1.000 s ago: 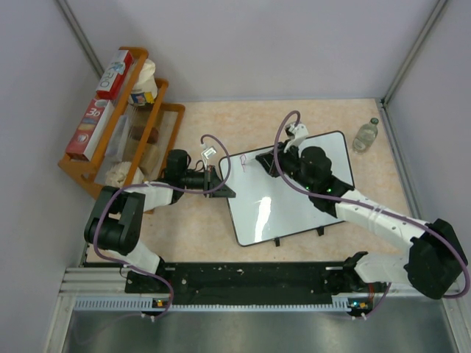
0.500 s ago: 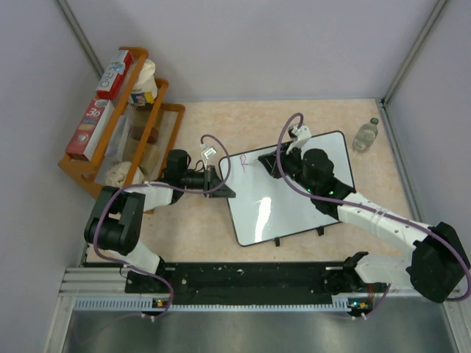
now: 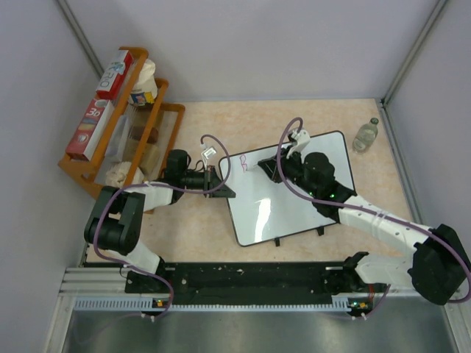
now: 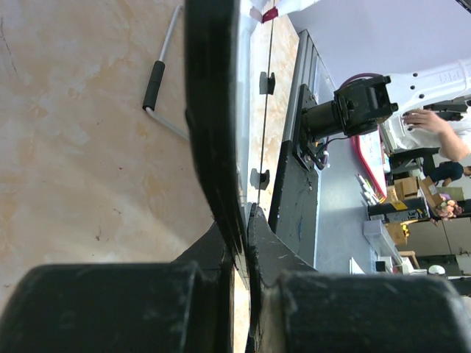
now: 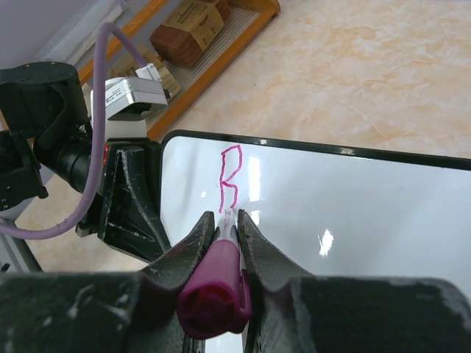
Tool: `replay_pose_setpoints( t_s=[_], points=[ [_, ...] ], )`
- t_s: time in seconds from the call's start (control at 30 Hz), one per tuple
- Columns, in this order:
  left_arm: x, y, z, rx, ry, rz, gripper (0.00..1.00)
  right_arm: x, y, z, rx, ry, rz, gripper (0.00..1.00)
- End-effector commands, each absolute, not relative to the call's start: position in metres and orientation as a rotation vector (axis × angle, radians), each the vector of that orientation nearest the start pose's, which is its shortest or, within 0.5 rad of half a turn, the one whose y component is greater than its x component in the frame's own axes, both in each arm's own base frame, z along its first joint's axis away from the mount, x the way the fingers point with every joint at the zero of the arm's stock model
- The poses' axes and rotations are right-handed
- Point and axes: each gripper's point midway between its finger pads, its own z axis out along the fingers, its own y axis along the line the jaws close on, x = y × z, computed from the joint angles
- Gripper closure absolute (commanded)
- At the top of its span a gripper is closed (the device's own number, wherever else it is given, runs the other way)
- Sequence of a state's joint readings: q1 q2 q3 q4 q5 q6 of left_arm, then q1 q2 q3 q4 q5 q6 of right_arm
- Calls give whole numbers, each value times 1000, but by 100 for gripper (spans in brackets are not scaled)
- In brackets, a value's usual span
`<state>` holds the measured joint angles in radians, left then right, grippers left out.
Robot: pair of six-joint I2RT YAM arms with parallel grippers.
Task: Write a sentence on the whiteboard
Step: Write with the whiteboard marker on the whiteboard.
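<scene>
One letter of the sentence (image 5: 230,176) sits just ahead of my right gripper (image 5: 227,220), which stays clamped on the pink marker (image 5: 218,287). That wrist has drawn slightly back toward me, so I judge the first letter done. My left gripper (image 4: 241,220) pinches the edge of the whiteboard (image 5: 368,213); most of the writing remains.

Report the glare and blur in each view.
Top external: sharp, with one soft glare patch on the whiteboard. Right wrist: small glare spots on the whiteboard, the pink letter crisp, the marker close up and blurred. Left wrist: the bottom foreground is a dark blur, the table sharp.
</scene>
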<state>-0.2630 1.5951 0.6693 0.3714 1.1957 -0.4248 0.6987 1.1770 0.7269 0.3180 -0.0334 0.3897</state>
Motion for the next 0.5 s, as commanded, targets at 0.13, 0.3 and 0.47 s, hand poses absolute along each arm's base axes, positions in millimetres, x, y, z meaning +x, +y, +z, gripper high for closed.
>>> replay_pose_setpoints(
  t_s=[0.13,0.3,0.47],
  points=[
    [252,-244,95,734,2009,-1507,100,290,286,226,-334,1760,868,100],
    [252,-244,96,737,2007,-1505,100,293,288,228,-295,1758,890,100],
    [252,-244,96,736,2009,-1506,100,294,288,243,-234,1715,941,100]
  ],
)
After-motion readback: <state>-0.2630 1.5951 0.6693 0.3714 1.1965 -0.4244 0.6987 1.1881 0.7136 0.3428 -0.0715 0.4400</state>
